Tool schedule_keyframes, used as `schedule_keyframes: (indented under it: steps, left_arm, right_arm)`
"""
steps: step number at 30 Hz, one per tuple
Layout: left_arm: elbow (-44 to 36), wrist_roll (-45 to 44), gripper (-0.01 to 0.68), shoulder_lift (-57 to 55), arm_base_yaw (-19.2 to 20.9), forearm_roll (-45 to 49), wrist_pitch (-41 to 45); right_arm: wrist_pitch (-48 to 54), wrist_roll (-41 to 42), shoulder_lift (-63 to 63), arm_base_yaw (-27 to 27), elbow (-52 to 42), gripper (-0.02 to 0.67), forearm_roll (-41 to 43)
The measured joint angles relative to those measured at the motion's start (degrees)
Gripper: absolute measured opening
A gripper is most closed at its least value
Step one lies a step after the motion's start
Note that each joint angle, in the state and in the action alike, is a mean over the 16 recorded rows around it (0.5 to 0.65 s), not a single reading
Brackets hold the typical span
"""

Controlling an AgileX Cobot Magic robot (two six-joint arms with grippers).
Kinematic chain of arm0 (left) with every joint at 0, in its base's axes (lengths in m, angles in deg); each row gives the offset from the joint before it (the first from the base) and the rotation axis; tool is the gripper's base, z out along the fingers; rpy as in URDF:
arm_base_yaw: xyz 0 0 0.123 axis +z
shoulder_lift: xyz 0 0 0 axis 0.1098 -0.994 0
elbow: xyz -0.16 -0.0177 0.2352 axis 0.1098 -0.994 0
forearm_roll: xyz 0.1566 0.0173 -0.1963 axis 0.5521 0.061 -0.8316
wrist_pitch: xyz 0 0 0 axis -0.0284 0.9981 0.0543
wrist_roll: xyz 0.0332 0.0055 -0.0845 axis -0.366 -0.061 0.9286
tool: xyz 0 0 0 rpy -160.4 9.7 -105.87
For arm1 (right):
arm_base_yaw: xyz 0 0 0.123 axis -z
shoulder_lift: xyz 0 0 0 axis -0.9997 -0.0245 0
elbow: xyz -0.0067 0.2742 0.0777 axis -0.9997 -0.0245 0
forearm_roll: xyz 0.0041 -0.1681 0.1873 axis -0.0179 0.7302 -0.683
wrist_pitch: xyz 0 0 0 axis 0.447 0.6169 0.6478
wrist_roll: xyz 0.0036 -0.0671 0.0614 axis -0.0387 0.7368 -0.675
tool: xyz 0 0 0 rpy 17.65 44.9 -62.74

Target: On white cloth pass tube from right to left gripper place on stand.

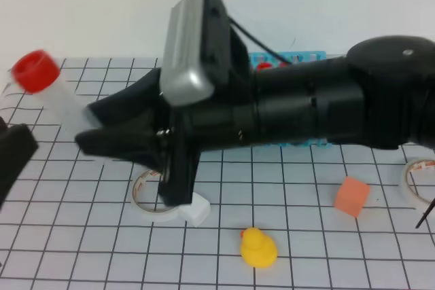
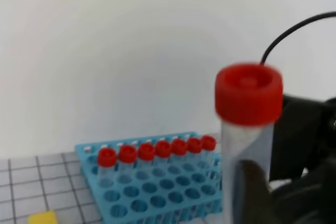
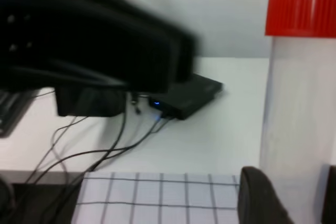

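The tube (image 1: 58, 96), clear with a red cap, tilts up to the left above the white cloth (image 1: 319, 256). My right gripper (image 1: 85, 127), on the arm carrying a silver-grey box, reaches across from the right and is shut on the tube's lower end. A black part of my left gripper (image 1: 13, 157) shows at the left edge, below the tube and apart from it; whether it is open I cannot tell. The blue stand (image 1: 299, 59) lies mostly hidden behind the right arm. In the left wrist view the tube (image 2: 248, 129) stands close, right of the stand (image 2: 152, 182). In the right wrist view the tube (image 3: 302, 108) sits between my right gripper's (image 3: 296, 200) fingers.
A yellow duck (image 1: 258, 248), an orange cube (image 1: 352, 196), a tape roll (image 1: 151, 195) with a small white block (image 1: 196, 210) beside it, and another tape roll (image 1: 416, 181) lie on the cloth. The stand's back row holds several red-capped tubes (image 2: 157, 153).
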Motion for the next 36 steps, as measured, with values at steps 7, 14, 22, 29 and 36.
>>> schedule_keyframes:
  steps: [7,14,22,29,36]
  left_arm:
    - [0.3,-5.9,0.404,-1.0,0.0,-8.1,0.7]
    - [0.5,-9.7,0.481,-2.6,0.0,-13.2,0.0]
    - [0.6,-14.8,0.461,-3.6,0.0,-18.4,-0.6]
    - [0.6,-17.8,0.418,-4.3,0.0,-20.4,-0.2]
    - [0.7,-18.7,0.365,-5.8,0.0,-20.6,0.8]
  right_arm:
    - [1.8,4.4,0.0,-1.5,-0.5,0.226,-0.7]
    - [3.5,4.3,0.0,-1.6,-0.5,0.226,1.7]
    - [4.4,3.2,0.0,-1.6,-0.5,0.226,4.4]
    - [4.6,2.9,0.0,-1.6,-0.5,0.226,5.0]
    - [5.0,2.9,0.0,-1.6,-0.5,0.226,5.1]
